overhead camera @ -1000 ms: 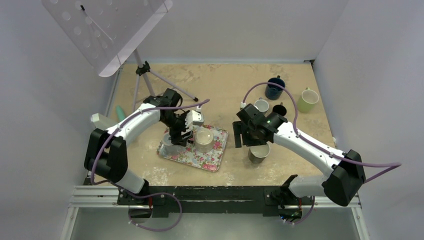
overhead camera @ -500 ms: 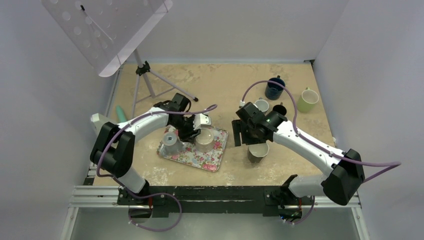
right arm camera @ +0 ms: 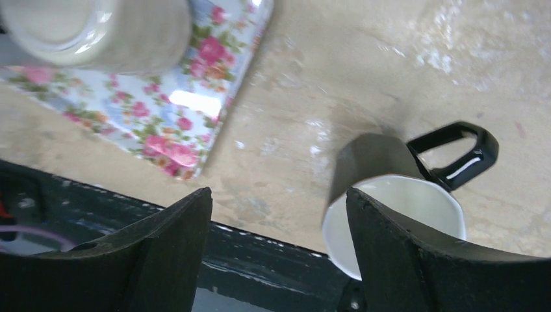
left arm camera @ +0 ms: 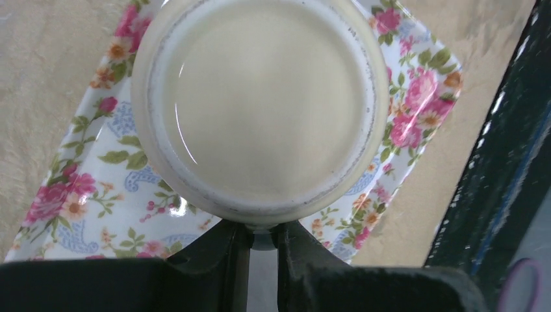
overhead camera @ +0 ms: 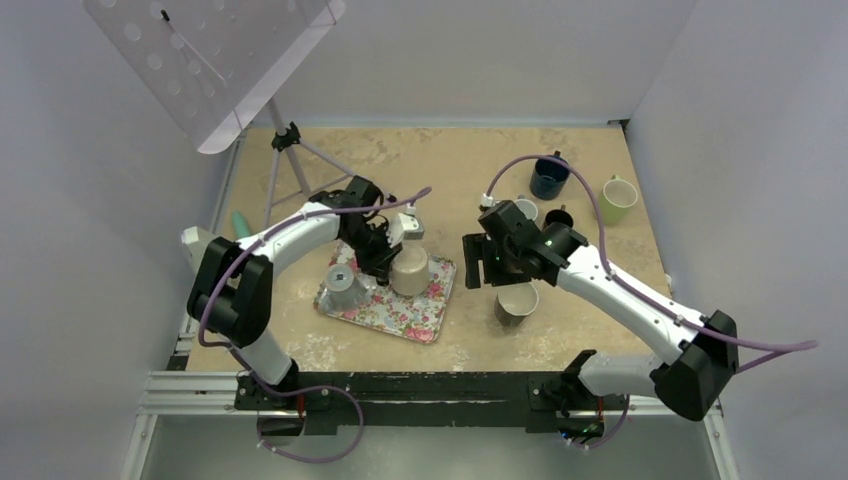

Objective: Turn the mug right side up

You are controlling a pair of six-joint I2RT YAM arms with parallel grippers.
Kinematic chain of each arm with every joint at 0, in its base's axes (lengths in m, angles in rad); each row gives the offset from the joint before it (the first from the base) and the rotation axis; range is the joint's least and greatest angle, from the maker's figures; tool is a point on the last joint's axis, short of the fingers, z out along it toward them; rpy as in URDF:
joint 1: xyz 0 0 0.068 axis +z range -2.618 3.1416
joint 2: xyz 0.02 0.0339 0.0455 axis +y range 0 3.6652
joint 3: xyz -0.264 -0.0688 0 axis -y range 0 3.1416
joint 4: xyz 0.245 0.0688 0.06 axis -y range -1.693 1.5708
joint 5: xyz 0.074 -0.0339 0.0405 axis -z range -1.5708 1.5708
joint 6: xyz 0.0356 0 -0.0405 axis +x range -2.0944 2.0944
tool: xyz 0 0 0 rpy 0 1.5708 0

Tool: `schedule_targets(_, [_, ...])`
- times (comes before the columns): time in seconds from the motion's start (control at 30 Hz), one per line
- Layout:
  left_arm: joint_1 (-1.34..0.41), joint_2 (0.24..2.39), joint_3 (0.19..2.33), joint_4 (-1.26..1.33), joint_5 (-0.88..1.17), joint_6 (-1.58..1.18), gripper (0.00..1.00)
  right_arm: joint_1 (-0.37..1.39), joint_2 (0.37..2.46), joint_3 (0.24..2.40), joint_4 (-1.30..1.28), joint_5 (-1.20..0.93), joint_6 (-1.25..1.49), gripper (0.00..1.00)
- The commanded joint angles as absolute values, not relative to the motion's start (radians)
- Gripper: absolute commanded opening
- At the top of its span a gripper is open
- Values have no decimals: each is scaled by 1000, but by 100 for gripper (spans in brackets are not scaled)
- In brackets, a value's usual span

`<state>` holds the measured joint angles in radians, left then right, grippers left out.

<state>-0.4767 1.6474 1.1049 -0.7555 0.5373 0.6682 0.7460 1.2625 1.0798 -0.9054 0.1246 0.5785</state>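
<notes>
I am working the left tool (left arm camera: pixel 260 244), which is clenching a thin part at the edge of the cream mug (left arm camera: pixel 260 104); the jaws are standing almost together on it. The mug is sitting over the flowered tray (left arm camera: pixel 416 110), toward the near edge of the bench (right arm camera: pixel 364 58) and left of its middle. Its flat bottom is facing my wrist camera, so it is not turned over yet. In the top view it is looking tilted, but I cannot tell whether its rim is touching the tray.

The right tool (right arm camera: pixel 276 201) is hanging released, jaws wide, above a dark mug (right arm camera: pixel 377 162) that is standing mouth up on the bare bench just beside the tray's right edge.

What is worrying me is the grip. I am pinching so little of the mug that, as I am rolling the wrist, its weight may be swinging it around the pinch or sliding it out, and it would be dropping onto the tray. A grey mug (overhead camera: pixel 343 288) is standing just beside it on the same tray, so a wide sweep could be knocking that over. A low rim could also be catching the tray and dragging it toward the right arm, which is waiting near.
</notes>
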Motion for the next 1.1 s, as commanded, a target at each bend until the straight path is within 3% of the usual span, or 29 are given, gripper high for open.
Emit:
schedule_targets(0.0, [-404,1660,1306,-841,714,385,0,751,1155,1148,-729,9,560,79])
schedule_targets(0.27, [-353,1661,1430,-647,994,-192,0,707,1162,996,-114,-332,732,85])
schedule_targets(0.47, [-353,1623,1379,-414,1113,-452,0,620,1134,847,258,-311,984,85])
schedule_targets(0.73, [-355,1587,1376,-403,1118,-433,0,579,1073,755,247,-235,1063,81])
schedule_targets(0.93, [-399,1571,1356,-377,1160,-434,0,570,1107,729,428,-248,1126,80])
schedule_targets(1.07, [-420,1552,1318,-320,1181,-477,0,561,1102,731,521,-208,1157,72])
